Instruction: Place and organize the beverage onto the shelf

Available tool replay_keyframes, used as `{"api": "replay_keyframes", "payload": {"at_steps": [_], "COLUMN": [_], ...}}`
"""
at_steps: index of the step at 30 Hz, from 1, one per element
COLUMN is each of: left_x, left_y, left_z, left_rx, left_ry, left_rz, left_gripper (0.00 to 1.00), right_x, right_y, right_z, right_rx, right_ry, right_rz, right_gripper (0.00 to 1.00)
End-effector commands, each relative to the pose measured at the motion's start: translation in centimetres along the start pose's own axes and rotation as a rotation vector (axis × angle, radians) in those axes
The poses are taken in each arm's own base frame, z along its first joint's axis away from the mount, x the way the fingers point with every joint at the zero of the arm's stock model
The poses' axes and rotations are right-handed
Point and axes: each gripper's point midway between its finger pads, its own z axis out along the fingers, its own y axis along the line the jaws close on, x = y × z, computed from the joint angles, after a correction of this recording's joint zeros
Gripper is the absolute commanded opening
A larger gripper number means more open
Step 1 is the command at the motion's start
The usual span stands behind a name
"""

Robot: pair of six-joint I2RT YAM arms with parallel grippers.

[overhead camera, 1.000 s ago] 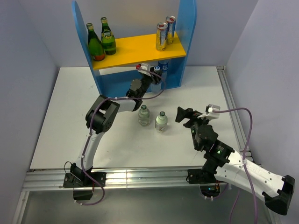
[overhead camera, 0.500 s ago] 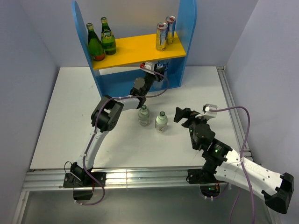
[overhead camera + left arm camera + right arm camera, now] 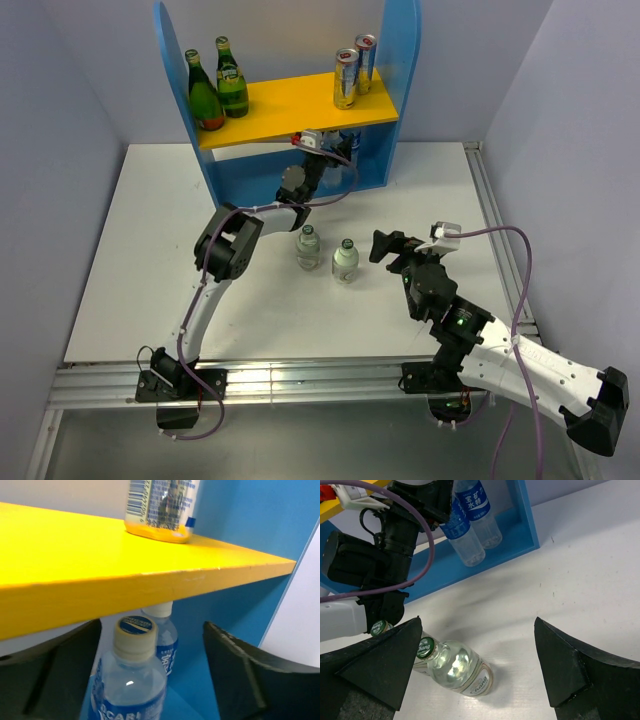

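On the white table (image 3: pixel 130 260) the shelf (image 3: pixel 400 60) stands at the far edge. Under its yellow board (image 3: pixel 75 560) the left gripper (image 3: pixel 150 645) has its jaws apart either side of a blue-labelled bottle (image 3: pixel 131 680). The right gripper (image 3: pixel 479 625), spread wide, hovers right of two small bottles (image 3: pixel 345 260) mid-table.

Bright even light, soft shadows.
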Motion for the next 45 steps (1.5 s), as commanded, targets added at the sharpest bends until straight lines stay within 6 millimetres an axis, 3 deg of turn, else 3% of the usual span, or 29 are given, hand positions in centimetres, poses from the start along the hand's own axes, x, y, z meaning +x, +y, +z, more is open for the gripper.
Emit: {"api": "replay_keyframes", "payload": {"at_steps": [1, 11, 12, 14, 15, 16, 18, 19, 21, 23, 24, 25, 26, 27, 29, 30, 31, 32, 33, 34, 35, 36, 37, 38, 40, 41, 45], "left_x": [-6.1, -6.6, -8.0, -7.8, -9.6, -9.1, -10.6, -10.1, -11.4, -10.9, -12.2, -11.3, -11.7, -14.0, -12.5, -15.8, -14.8, -16.0, -16.7, -15.5, -18.2, -18.0, -16.7, -18.2, -15.9, -16.2, -11.6], "left_y": [-0.7, -1.3, -1.6, -1.5, -1.5, -1.4, -1.4, -1.0, -0.8, 0.0, 0.3, 1.0, 1.9, 2.2, 3.6, 2.7, 2.5, 1.6, 0.9, 0.9, -0.2, -1.7, -1.8, -2.7, -3.8, -4.2, -4.6], "left_z": [1.2, -0.3, -0.5, -1.8, -1.9, -2.7, -3.1, -3.9, -4.5, -5.7, -6.0, -7.5, -8.4, -9.0, -12.7, -13.4, -15.4, -17.0, -18.1, -21.0, -22.3, -23.8, -25.9, -26.8, -30.0, -30.7, -34.6], "left_rx": [0.011, 0.044, 0.048, 0.047, 0.042, 0.037, 0.031, 0.017, 0.003, -0.032, -0.050, -0.072, -0.126, -0.150, -0.196, -0.184, -0.163, -0.129, -0.110, -0.098, -0.079, -0.039, -0.030, -0.009, 0.023, 0.032, 0.029], "left_ry": [-0.146, -0.103, -0.120, -0.095, -0.123, -0.096, -0.105, -0.083, -0.096, -0.065, -0.077, -0.042, -0.038, -0.062, 0.066, 0.059, 0.147, 0.228, 0.244, 0.295, 0.250, 0.272, 0.328, 0.305, 0.395, 0.386, 0.475], "left_rz": [-0.015, -0.005, -0.004, 0.007, 0.009, 0.014, 0.033, 0.044, 0.071, 0.097, 0.119, 0.136, 0.148, 0.165, 0.232, 0.236, 0.249, 0.250, 0.223, 0.228, 0.174, 0.144, 0.141, 0.121, 0.072, 0.038, -0.112], "left_gripper": [0.91, 0.99, 0.99, 0.99, 0.99, 0.99, 0.99, 0.99, 0.99, 0.99, 0.99, 1.00, 0.99, 0.99, 0.98, 0.93, 0.79, 0.72, 0.74, 0.89, 0.99, 0.99, 0.99, 0.99, 0.99, 0.99, 0.95], "right_x": [-0.8, -0.9, -0.9, -1.0, -1.1, -1.0, -1.2, -1.4, -1.4, -1.6, -1.7, -1.9, -1.9, -1.9, -2.0, -2.1, -2.1, -2.1, -2.1, -2.1, -2.1, -2.0, -2.0, -2.0, -2.0, -2.0, -2.0], "right_y": [0.5, 0.4, 0.4, 0.4, 0.4, 0.4, 0.4, 0.5, 0.4, 0.3, 0.4, 0.3, 0.3, 0.2, 0.1, 0.2, 0.1, 0.3, 0.3, 0.4, 0.4, 0.5, 0.5, 0.6, 0.6, 0.5, 0.5], "right_z": [0.0, 0.0, 0.0, -0.1, -0.1, -0.1, -0.2, -0.3, -0.3, -0.4, -0.5, -0.5, -0.6, -0.6, -0.7, -0.8, -0.8, -0.8, -0.8, -0.8, -0.8, -0.8, -0.8, -0.8, -0.8, -0.8, -0.8], "right_rx": [-0.008, -0.006, -0.008, -0.009, -0.010, -0.013, -0.018, -0.021, -0.018, -0.020, -0.023, -0.024, -0.020, -0.020, -0.022, -0.026, -0.026, -0.036, -0.034, -0.039, -0.040, -0.044, -0.046, -0.048, -0.050, -0.048, -0.048], "right_ry": [-0.026, -0.029, -0.029, -0.032, -0.034, -0.033, -0.035, -0.038, -0.040, -0.043, -0.044, -0.048, -0.050, -0.049, -0.053, -0.055, -0.058, -0.057, -0.057, -0.055, -0.055, -0.053, -0.053, -0.052, -0.053, -0.053, -0.060], "right_rz": [0.036, 0.039, 0.041, 0.045, 0.047, 0.048, 0.053, 0.058, 0.058, 0.061, 0.063, 0.066, 0.068, 0.067, 0.073, 0.077, 0.079, 0.084, 0.085, 0.086, 0.087, 0.088, 0.088, 0.089, 0.092, 0.092, 0.098], "right_gripper": [1.00, 1.00, 1.00, 1.00, 1.00, 1.00, 1.00, 1.00, 1.00, 1.00, 1.00, 1.00, 1.00, 1.00, 1.00, 1.00, 1.00, 1.00, 1.00, 1.00, 1.00, 1.00, 1.00, 1.00, 1.00, 1.00, 1.00]}}
